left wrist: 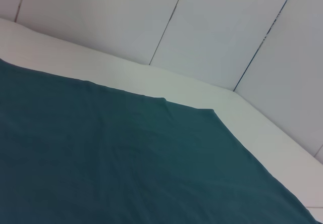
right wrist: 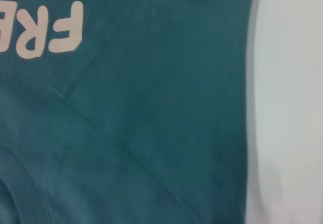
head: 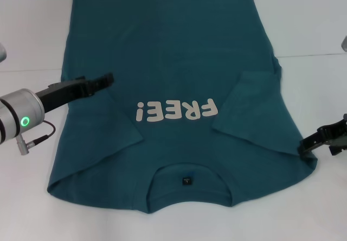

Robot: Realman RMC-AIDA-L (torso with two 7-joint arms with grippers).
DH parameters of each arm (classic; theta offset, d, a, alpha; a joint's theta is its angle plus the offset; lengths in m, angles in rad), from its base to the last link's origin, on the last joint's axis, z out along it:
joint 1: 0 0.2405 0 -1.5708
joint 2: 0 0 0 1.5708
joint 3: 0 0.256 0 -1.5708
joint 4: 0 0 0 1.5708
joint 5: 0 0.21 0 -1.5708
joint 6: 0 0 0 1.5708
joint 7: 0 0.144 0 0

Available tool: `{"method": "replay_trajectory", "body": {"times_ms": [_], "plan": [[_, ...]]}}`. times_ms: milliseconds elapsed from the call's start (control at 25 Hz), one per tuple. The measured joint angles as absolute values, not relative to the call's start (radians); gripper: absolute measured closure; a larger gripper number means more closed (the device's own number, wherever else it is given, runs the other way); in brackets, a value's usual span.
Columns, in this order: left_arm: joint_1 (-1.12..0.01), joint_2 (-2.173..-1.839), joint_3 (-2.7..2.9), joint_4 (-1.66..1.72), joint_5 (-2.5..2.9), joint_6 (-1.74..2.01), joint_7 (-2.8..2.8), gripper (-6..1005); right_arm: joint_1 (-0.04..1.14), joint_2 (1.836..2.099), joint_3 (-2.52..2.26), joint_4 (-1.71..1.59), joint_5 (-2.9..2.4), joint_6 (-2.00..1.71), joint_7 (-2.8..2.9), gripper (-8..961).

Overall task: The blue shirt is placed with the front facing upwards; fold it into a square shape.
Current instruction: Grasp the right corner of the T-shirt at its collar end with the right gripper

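You have the blue shirt [head: 173, 83] flat on the counter [head: 314, 29], both sleeves folded inward. The lengthwise folds remain. Left tool [head: 103, 80] hovers above its side, right tool [head: 309, 146] touches its edge; the left doesn't grip, and whether the right does, you cannot tell.

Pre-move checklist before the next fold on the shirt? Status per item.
1. Front up: the blue shirt shows its FREE! lettering. Ok.
2. Sleeves in: both sleeves lie folded over the body. Ok.
3. Left hand placed: over the shirt's left side, above the folded sleeve. Ok.
4. Right hand placed: at the shirt's right edge, near the shoulder. Ok.
5. Grip on cloth: none with the left hand; cannot tell for the right.
6. Cloth on the table: hem end lies flat; the near collar edge runs close to the picture's lower edge. Ok.
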State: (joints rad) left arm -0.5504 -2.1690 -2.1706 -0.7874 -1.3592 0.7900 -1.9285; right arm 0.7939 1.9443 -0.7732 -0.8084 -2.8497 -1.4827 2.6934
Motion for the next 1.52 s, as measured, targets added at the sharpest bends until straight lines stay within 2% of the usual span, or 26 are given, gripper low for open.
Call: {"method": "replay_trajectory", "body": {"times_ms": [560,680,800,960,1200,1520], "plan": [[-0.551,-2.166,-2.174,-0.793,-1.359,0.82,-1.924,145,0.819,1.956,-0.783,-0.764,-2.85,-1.446,2.689,67],[-0.55,-2.163,-2.173,-0.794,-1.359,0.846,-1.913,145,0.816,1.956,-0.788,-0.764,-2.851,-1.446,2.69,132],[-0.545,-2.16,-2.178,-0.801,-1.359,0.912,-1.864,145,0.814,1.956,-0.792,-0.764,-2.851,-1.447,2.687,132],[-0.533,-2.149,-2.18,-0.822,-1.358,0.996,-1.813,146,0.813,1.956,-0.802,-0.764,-2.852,-1.451,2.686,131],[-0.529,-2.103,-2.181,-0.828,-1.358,1.163,-1.766,146,0.809,1.956,-0.803,-0.761,-2.852,-1.447,2.687,132],[-0.524,-2.104,-2.184,-0.828,-1.356,1.341,-1.61,146,0.808,1.956,-0.802,-0.752,-2.852,-1.436,2.69,133]]}}
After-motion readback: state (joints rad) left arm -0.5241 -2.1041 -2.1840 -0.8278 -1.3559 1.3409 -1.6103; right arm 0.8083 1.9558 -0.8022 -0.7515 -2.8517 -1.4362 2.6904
